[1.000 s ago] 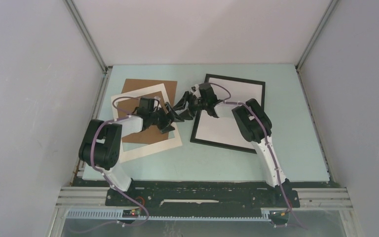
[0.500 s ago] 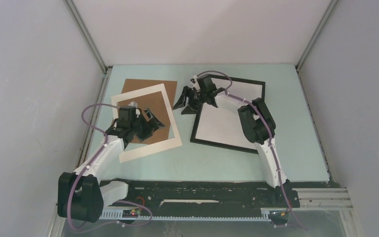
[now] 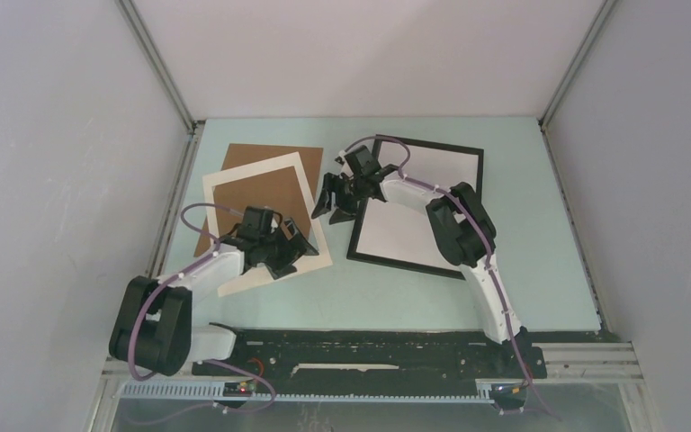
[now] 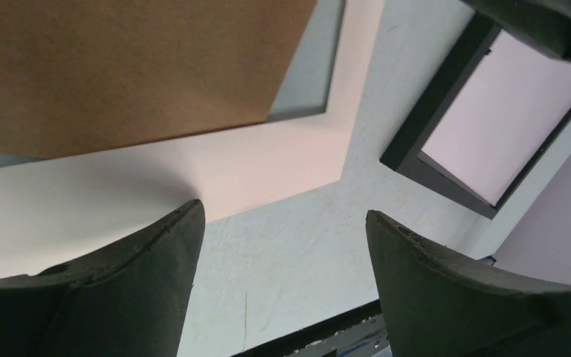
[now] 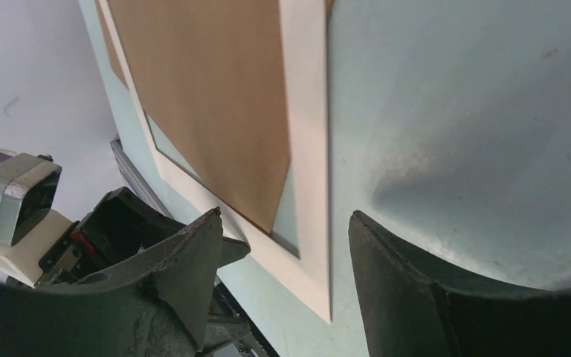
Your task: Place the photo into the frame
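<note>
Pale blue table (image 3: pixel 540 270) with the black frame (image 3: pixel 405 267) lying flat right of centre, white showing inside; whether that is the photo's back I can't tell. To its left a white mat (image 3: pixel 252 171) overlaps a brown board (image 3: pixel 270 153). The left gripper (image 4: pixel 282 223) hovers spread and empty over the mat's near corner. The right gripper (image 5: pixel 282 223), also spread and empty, hangs between mat and frame.

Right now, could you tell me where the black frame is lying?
In the top view the frame lies flat right of centre, beside the white mat, with the right gripper over the gap between them.
</note>
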You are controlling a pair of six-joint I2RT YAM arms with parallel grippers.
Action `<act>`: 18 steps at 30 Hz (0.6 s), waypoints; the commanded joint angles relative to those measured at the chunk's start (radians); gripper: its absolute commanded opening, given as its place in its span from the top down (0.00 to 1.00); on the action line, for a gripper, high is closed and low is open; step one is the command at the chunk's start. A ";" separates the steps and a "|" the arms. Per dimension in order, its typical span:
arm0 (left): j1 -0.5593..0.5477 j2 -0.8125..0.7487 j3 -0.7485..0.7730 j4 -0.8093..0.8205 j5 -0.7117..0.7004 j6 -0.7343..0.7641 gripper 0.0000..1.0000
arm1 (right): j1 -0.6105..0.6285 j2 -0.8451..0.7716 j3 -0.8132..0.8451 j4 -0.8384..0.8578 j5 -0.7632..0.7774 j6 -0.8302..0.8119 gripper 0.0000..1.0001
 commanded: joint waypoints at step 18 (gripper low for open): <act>-0.007 0.139 0.000 0.096 -0.030 -0.049 0.16 | 0.071 0.009 -0.177 0.414 -0.286 0.247 0.30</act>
